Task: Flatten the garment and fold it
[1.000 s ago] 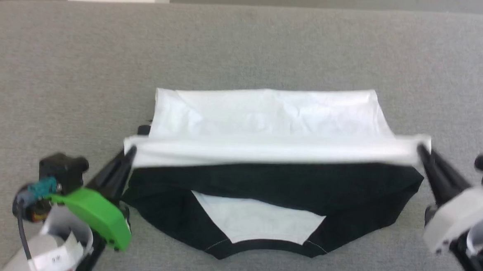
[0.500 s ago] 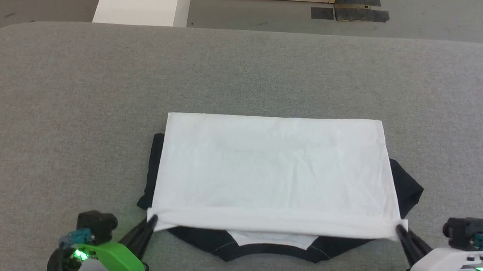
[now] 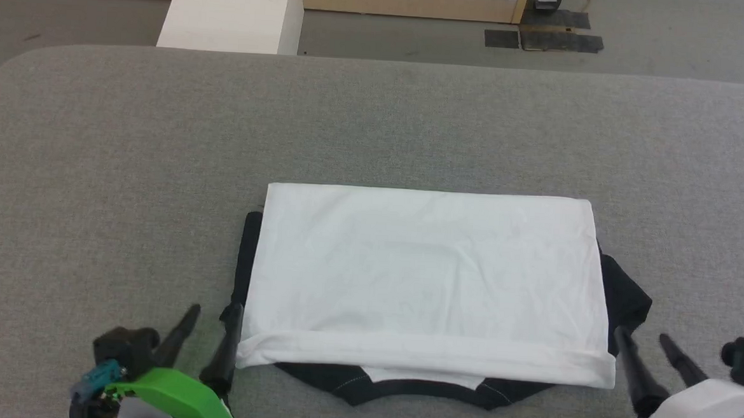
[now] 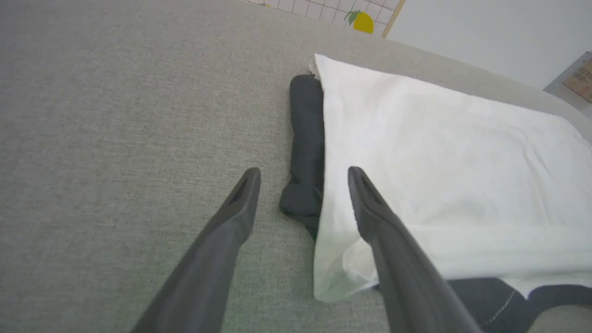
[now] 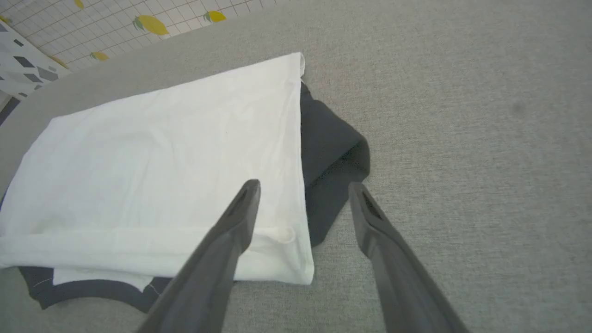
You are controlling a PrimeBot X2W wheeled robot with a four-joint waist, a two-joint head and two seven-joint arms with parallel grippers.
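Fabric lies folded on the grey table [image 3: 376, 120]: the garment [image 3: 429, 276] makes a white rectangle, with its far edge straight and its near edge a soft rolled fold. Under this near edge a black curve of the collar trim [image 3: 413, 389] sticks out toward me. Along the left edge of the garment a narrow black strip of sleeve [image 3: 247, 253] shows, and at the right edge a wider black piece [image 3: 625, 295] bulges out. My left gripper [image 3: 216, 309] is just beside the near left corner, fingers spread apart and holding nothing. In the left wrist view one finger is in front of the white corner; whether it touches I cannot tell. My right gripper [image 3: 642, 335] is just beside the near right corner, fingers also apart and empty. Left of the garment, right of it and beyond its far edge the table is bare felt with wide room. Past the far side of the table stands a white block [image 3: 233, 10] on the floor.
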